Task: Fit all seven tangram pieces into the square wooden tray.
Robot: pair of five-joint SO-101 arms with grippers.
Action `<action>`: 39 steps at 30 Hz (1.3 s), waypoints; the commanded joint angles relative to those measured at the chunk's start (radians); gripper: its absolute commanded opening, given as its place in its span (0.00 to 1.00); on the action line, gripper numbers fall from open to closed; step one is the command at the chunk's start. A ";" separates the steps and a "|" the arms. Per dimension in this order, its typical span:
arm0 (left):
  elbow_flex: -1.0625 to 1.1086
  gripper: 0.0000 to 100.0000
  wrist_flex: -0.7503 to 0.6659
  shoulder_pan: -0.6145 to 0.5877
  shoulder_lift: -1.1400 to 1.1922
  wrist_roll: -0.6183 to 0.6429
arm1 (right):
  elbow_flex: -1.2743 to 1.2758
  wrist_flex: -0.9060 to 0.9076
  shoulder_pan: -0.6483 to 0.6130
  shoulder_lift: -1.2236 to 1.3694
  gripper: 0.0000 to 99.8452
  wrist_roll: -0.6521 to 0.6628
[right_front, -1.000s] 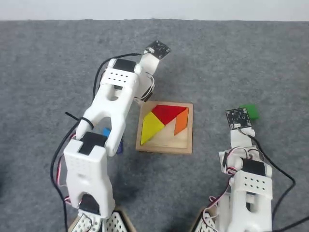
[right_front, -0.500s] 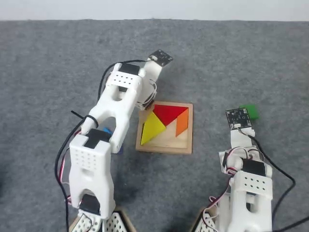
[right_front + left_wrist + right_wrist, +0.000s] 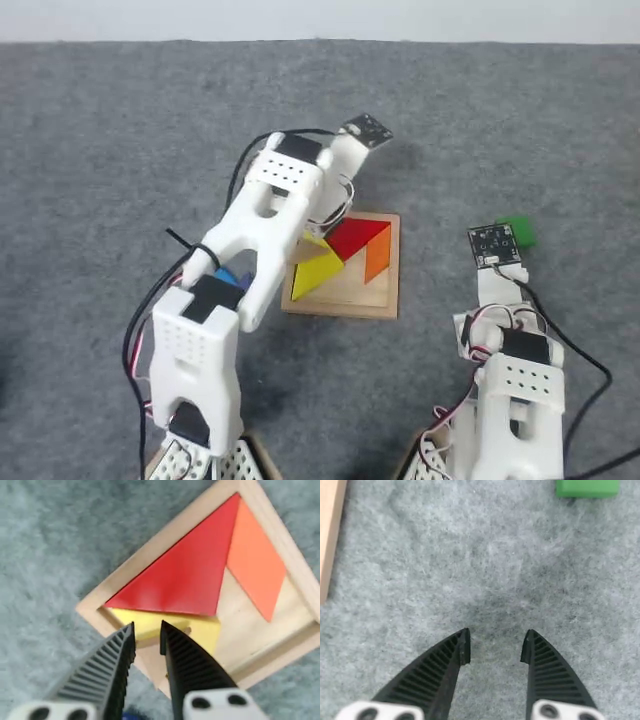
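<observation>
Status: your left gripper [image 3: 147,626] barely open, holding a plain wood-coloured piece, above yellow triangle [image 3: 202,630] at tray [image 3: 340,309] corner, probably to fit the held piece into the tray. Right gripper [image 3: 495,647] about half open, empty, near green piece [image 3: 587,487].

Your wooden tray [image 3: 350,296] held red triangle [image 3: 352,238], yellow triangle [image 3: 318,272], orange parallelogram [image 3: 377,255], all flat; green piece [image 3: 518,230] lay apart on table.

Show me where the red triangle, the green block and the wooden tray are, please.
red triangle [image 3: 185,575]: left wrist view, middle of its flat top face.
green block [image 3: 516,230]: high view, centre of its top, on the grey mat right of the tray.
wooden tray [image 3: 340,309]: high view, the rim nearest the arms.
</observation>
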 commanded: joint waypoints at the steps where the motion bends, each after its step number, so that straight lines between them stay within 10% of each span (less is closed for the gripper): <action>1: -0.041 0.08 0.029 -0.083 -0.098 0.005 | -0.041 0.004 -0.008 -0.019 0.19 0.012; 20: 0.213 0.08 -0.094 -0.037 -0.118 0.029 | -0.041 0.004 -0.010 -0.019 0.19 0.012; 39: 0.153 0.08 0.137 0.106 -0.164 0.158 | -0.041 0.005 -0.010 -0.019 0.19 0.011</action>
